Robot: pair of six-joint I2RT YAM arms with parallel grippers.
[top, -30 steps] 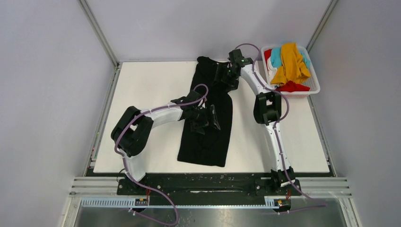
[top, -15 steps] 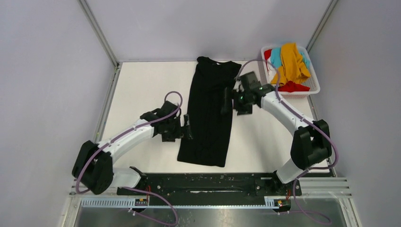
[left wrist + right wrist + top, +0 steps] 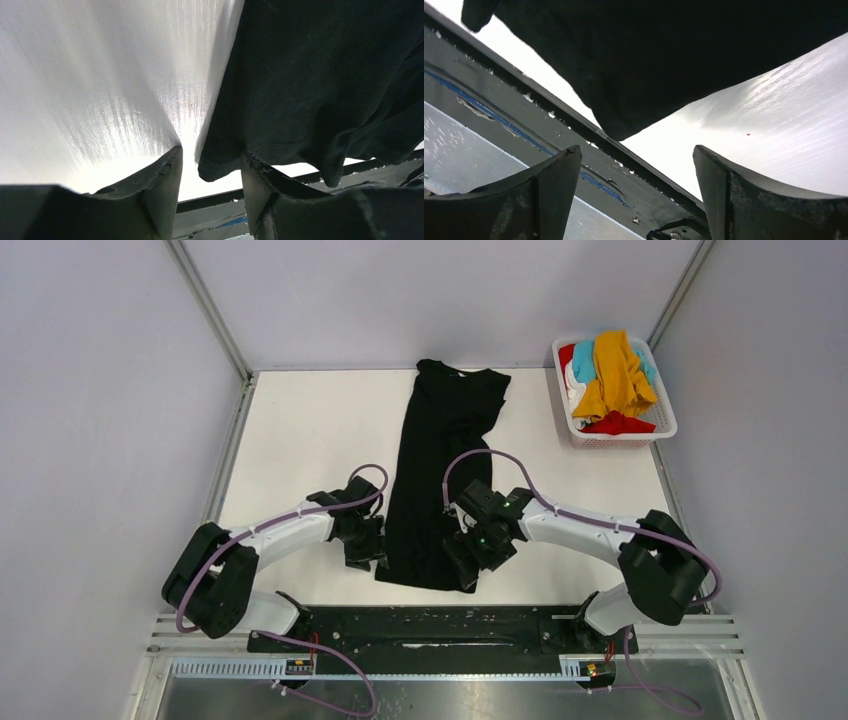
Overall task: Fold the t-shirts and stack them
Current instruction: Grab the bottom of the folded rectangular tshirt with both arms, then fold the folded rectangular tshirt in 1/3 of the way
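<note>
Lying lengthwise on the white tabletop [image 3: 310, 430], the black t-shirt [image 3: 445, 460] is a narrow strip. Its long axis runs from the near edge, where its hem is, to the far edge, where its collar is. The two near corners of the hem matter most for the coming move, and each arm is at its own corner.

The left hand [image 3: 372, 555] is at the near left corner. In the left wrist view this corner lies in the gap between the fingers [image 3: 165, 185]. The fingers are partly apart and, as far as I can see, do not yet pinch the cloth.

The right hand [image 3: 465, 565] is at the near right corner with its fingers [image 3: 719, 185] wide apart and nothing between them. The corner is just ahead of them, so I judge this hand has a little more way to go than the left one.

The dark rail [image 3: 574, 125] runs close beside the hem, so there is little room on the near side. The far half of the shirt has nothing on it.

The other t-shirts [image 3: 615, 375], orange, teal, red and white, lie heaped in the white basket [image 3: 662, 428] at the far right corner, well apart from both hands.
</note>
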